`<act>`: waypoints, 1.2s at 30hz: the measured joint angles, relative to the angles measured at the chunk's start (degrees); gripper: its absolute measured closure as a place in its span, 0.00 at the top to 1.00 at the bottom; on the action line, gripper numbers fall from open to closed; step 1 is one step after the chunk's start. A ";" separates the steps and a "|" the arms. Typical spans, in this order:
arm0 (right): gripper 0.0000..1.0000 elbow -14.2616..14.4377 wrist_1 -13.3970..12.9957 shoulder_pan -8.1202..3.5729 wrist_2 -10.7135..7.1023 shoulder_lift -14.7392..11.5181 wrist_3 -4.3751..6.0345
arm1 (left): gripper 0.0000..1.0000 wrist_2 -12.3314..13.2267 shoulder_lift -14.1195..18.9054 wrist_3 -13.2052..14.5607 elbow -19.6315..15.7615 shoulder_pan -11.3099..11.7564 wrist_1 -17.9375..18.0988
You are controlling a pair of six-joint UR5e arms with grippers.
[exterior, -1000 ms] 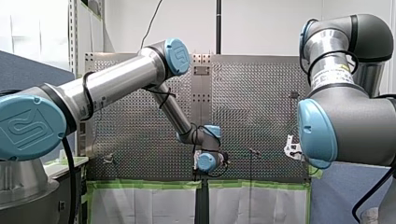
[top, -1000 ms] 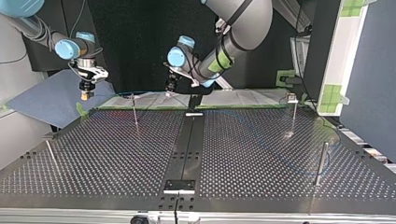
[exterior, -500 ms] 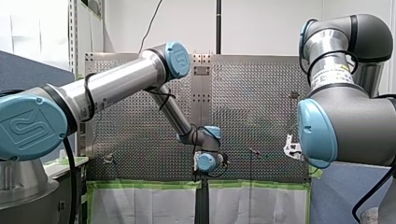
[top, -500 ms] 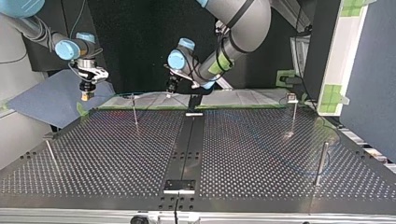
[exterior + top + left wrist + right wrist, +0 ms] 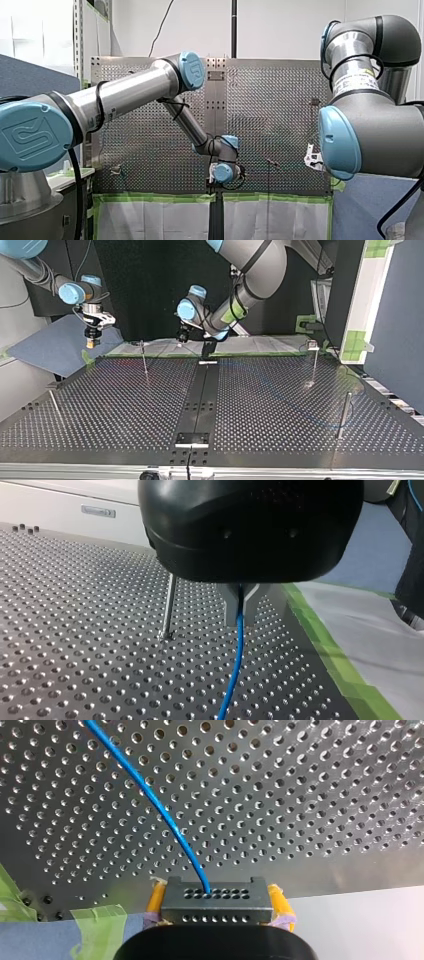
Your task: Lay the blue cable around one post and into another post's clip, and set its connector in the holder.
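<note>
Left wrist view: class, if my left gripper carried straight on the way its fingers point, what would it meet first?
Most likely the perforated table, just beside the thin post. The left gripper, shut on the blue cable, points down at bare plate; depth is hard to judge.

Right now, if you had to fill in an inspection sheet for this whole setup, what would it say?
Surface: perforated metal table with a dark strip down its middle.
Job's things: blue cable; dark connector; thin posts, one topped by a clip; holder not clearly made out.
Clutter: nothing seen.
Grippers: my left gripper is shut on the blue cable, low over the table; my right gripper is shut on the connector, between yellow pads.
Cables: the blue cable leaves the connector across the table; a black cable hangs by my left arm's base.
Surroundings: green tape along the table's edge, blue partition, white wall.
</note>
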 joint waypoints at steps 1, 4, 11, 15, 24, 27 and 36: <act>0.00 -0.06 0.05 0.00 0.00 0.00 0.01 | 0.00 -0.01 0.02 -0.03 0.08 0.04 -0.01; 0.00 -0.17 0.27 -0.01 0.06 0.00 -0.10 | 0.00 -0.11 0.04 -0.01 0.23 0.03 -0.11; 0.00 -0.17 1.88 0.11 1.32 0.00 -1.33 | 0.00 -1.34 0.04 1.22 0.26 -1.30 -0.74; 0.00 -0.17 2.22 0.23 2.23 0.00 -1.60 | 0.00 -2.57 0.05 3.08 0.27 -2.58 -0.90; 0.00 -0.18 3.72 0.36 3.55 -0.02 -3.82 | 0.00 -3.15 0.52 4.87 0.25 -4.88 -1.99; 0.00 -0.18 3.85 0.10 3.54 -0.04 -4.01 | 0.00 -2.87 1.13 4.86 0.22 -5.25 -2.42; 0.00 -0.21 3.52 -0.81 1.84 -0.10 -3.05 | 0.00 -2.09 3.60 4.65 0.20 -5.01 -3.66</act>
